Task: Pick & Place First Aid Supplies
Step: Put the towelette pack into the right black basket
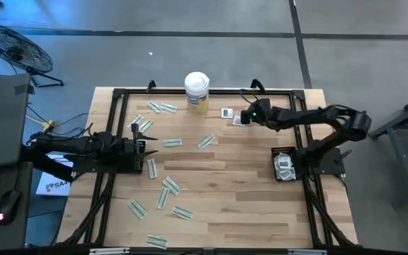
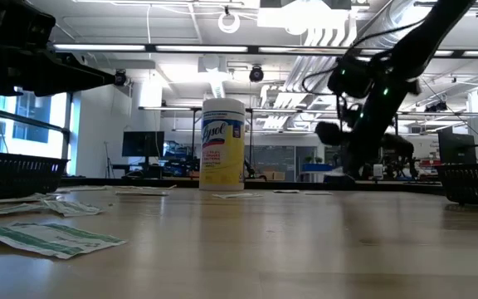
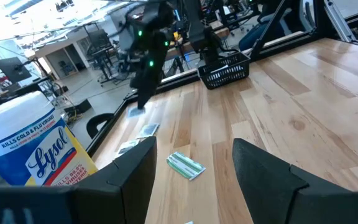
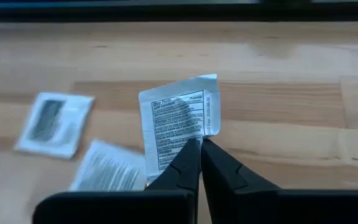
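Pale green-white strips point(image 1: 170, 185) lie flat and scattered over the left and middle of the table. One strip point(image 3: 185, 165) shows ahead of my left gripper point(image 3: 194, 180), which is open and hovers over the left side point(image 1: 146, 145). My right gripper point(image 4: 200, 144) is a little right of centre point(image 1: 245, 116), near the yellow-labelled canister point(image 1: 197, 91), and is shut on a small white square packet point(image 4: 180, 119). Two more white packets lie on the wood beside it, one point(image 4: 55, 122) with a dark centre mark, the other point(image 4: 107, 167) blurred. My right gripper pinches the white square packet by its edge near a corner point(image 4: 190, 140), only at the free ends of the fingers point(image 4: 180, 163). The packet is tilted, its printed face toward the wrist camera. It looks raised off the wood.
A small black basket point(image 1: 284, 163) holding a few packets sits on the right side of the table, near the right arm's base. The canister point(image 2: 222, 143) stands upright at the far edge. Black frame rails point(image 1: 119, 93) run around the table. Bare wood lies at centre and near right.
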Robot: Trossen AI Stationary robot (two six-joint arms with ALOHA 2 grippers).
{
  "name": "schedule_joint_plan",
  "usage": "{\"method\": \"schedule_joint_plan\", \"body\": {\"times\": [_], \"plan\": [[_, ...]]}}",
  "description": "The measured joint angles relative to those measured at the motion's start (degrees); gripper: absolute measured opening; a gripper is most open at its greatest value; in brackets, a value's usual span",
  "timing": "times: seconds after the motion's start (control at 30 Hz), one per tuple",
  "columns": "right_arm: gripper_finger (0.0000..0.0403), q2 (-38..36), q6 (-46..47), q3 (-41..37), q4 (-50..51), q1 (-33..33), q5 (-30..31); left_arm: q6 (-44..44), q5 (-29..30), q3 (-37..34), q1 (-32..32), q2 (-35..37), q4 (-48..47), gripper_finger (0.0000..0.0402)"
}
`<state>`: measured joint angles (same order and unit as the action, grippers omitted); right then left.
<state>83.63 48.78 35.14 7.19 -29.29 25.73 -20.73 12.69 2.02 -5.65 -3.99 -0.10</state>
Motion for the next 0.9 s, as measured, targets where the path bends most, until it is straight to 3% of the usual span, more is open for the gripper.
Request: {"method": "schedule_joint_plan", "body": {"times": [0.13, 0.3, 0.43, 0.53, 0.7, 0.9], "plan": [[0.0002, -8.47, -0.02, 1.04, 10.99, 3.36, -4.21, 0.00, 0.00, 0.00, -0.02, -0.01, 0.02, 0.0206], [0.0001, -16.23, 4.80, 8.05, 36.66, 11.80, -3.81, 0.00, 0.00, 0.00, -0.01, -0.01, 0.00, 0.0206], [0.0001, -17.86, 11.53, 15.24, 56.49, 20.97, -5.15, 0.00, 0.00, 0.00, 0.00, -0.02, 0.00, 0.0206], [0.0001, -17.36, 18.15, 18.52, 67.71, 27.69, -10.98, 0.00, 0.00, 0.00, -0.02, 0.00, 0.02, 0.0206], [0.0001, -17.31, 31.38, 15.82, 73.88, 37.73, -19.70, 0.00, -0.02, 0.00, -0.02, -0.02, 0.00, 0.0206], [0.0013, -17.23, 42.29, 6.63, 70.16, 43.69, -22.81, 0.01, 0.00, 0.00, 0.00, -0.02, 0.02, 0.0206]]}}
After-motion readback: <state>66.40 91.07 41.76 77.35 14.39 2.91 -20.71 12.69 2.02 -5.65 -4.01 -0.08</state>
